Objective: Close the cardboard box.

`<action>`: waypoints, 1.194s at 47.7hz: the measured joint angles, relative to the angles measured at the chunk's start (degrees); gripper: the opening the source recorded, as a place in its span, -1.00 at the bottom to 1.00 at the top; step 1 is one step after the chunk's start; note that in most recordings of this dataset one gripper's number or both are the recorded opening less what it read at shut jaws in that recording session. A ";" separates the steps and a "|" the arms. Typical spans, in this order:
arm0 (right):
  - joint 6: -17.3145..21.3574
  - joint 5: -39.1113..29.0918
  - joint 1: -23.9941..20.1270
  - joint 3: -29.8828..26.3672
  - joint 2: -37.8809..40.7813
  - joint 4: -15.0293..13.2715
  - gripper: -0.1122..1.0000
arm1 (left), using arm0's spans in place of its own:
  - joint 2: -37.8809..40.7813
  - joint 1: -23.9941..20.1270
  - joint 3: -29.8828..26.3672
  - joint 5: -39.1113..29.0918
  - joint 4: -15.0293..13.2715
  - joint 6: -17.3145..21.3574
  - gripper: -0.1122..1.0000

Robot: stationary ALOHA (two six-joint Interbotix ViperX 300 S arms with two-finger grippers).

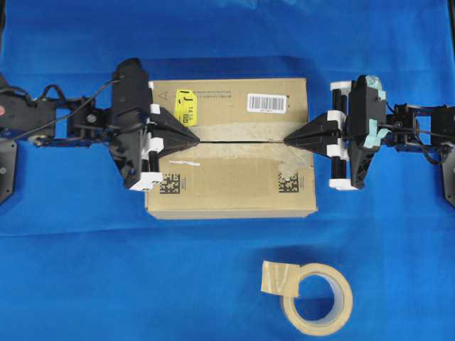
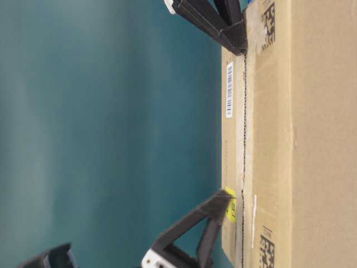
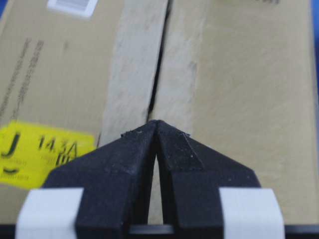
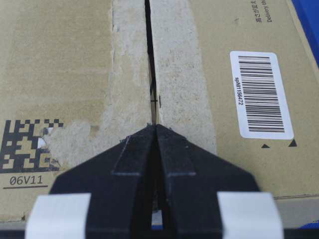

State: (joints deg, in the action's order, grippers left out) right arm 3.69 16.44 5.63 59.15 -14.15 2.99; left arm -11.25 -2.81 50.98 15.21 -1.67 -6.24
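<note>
Overhead, the cardboard box sits mid-frame, flaps down, with the left gripper and right gripper at opposite ends of its seam, apparently pinning it shut; at table level the tips look touching the top; both wrist views show jaws pressed together, empty

Blue cloth over tabletop, w/ creases.

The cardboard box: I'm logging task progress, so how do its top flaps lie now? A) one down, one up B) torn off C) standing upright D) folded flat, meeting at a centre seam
D: on the cardboard box, both long flaps lie flat and meet at a narrow seam, with the left gripper and right gripper at its two ends.
</note>
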 measured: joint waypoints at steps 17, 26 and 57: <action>0.00 0.00 0.00 0.09 0.00 0.00 -0.79 | -0.97 1.23 8.53 15.29 -0.09 1.85 -0.80; 0.09 0.26 0.00 0.09 0.00 0.00 -0.79 | 0.00 0.97 13.10 24.43 -0.53 5.36 -0.80; 0.44 0.79 0.09 0.26 0.00 0.00 -0.79 | 4.13 -1.23 14.68 27.16 -1.14 7.12 -0.80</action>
State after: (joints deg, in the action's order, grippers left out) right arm 4.13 17.23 5.71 59.41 -14.15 2.99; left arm -7.12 -4.04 65.65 42.36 -2.81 0.88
